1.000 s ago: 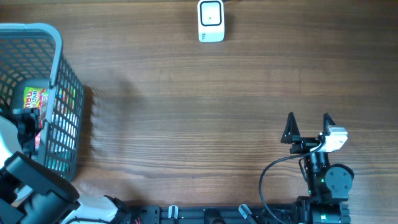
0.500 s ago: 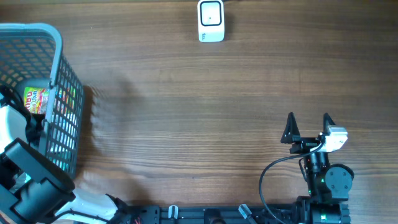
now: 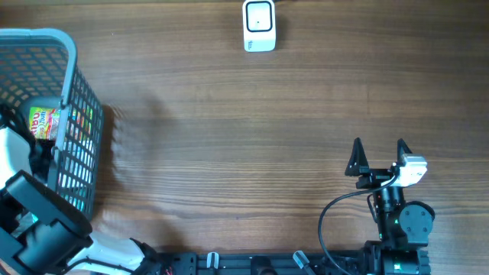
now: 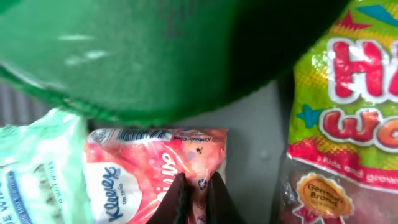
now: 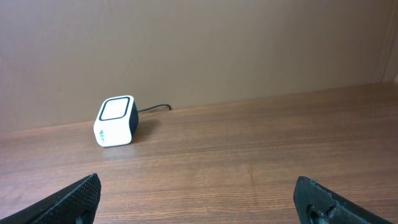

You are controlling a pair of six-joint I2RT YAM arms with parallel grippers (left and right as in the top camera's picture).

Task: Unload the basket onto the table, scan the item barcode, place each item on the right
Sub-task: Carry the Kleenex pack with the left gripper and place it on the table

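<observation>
A grey plastic basket [image 3: 76, 84] is seen at the left edge of a wooden tabletop [image 3: 229, 137], and the left arm is reached down into it. Inside the basket, the left gripper [image 4: 198, 200] is shown with its fingers pressed together on a thin fold of a pink Kleenex tissue pack [image 4: 143, 168] – a narrow strip of pink wrapper is caught between them. A pale green tissue pack [image 4: 37, 168] is lying just beside the pink one on its left, and a bright green candy bag [image 4: 339, 124] is placed to its right. A large, blurred green object [image 4: 168, 50] fills the top of the left wrist view. A small white barcode scanner [image 3: 259, 25] is set at the far edge of the tabletop, well apart from the basket. The right gripper [image 3: 378, 156] is held near the front right of the tabletop – its fingers spread wide, with nothing between them, and pointed towards the far edge.
</observation>
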